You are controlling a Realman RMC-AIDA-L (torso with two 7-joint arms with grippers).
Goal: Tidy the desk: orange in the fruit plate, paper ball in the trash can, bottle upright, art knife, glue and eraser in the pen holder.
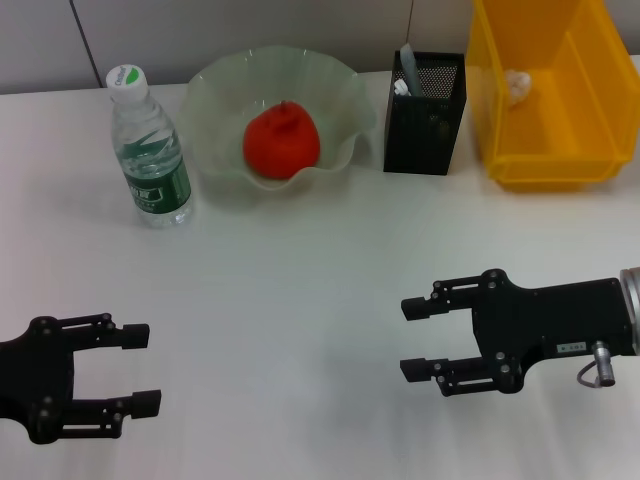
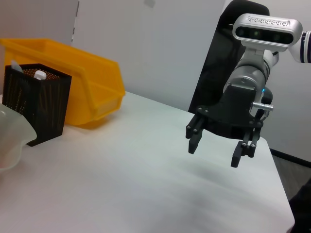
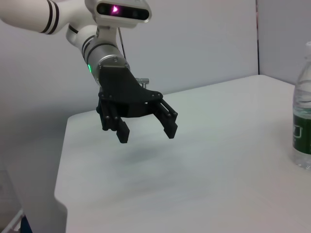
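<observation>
Both grippers hang over bare table at the near edge, nothing in either.

Head view: left gripper (image 1: 140, 367) low at the near left, fingers spread, empty. Right gripper (image 1: 418, 338) near centre-right, fingers likewise parted, empty. Bottle (image 1: 150, 148) stands upright at the far left, cap on. Orange (image 1: 282, 140) sits inside the fruit plate (image 1: 215, 85), just right of the bottle. Pen holder (image 1: 424, 125) stands between plate and trash can (image 1: 545, 165); a white item pokes above its rim, but which item cannot be told. Paper ball (image 1: 516, 86) lies at the can's left side. Eraser, knife and glue not seen loose on the table; likely in the holder, unconfirmed.

Left wrist view: right gripper (image 2: 220, 147) hovers above the white table (image 2: 121, 184), fingers apart, clear of the surface. Holder (image 2: 36, 104) and yellow can (image 2: 82, 82) touch or nearly touch; cannot tell which. A white tip (image 2: 40, 74) shows at the holder's mouth.

Right wrist view: left gripper (image 3: 146, 130) hovers open near the table corner. Bottle (image 3: 303, 128) well apart from it.

Judgement: task looks done or nearly so. Risks from here:
- any sweep of the left arm toward the far side could knock the tall, light bottle over, undoing that step;
- the bottle stands close to the ruffled plate rim, so a toppling bottle may strike it;
- a reach toward the holder could tip it, spilling its contents.
</observation>
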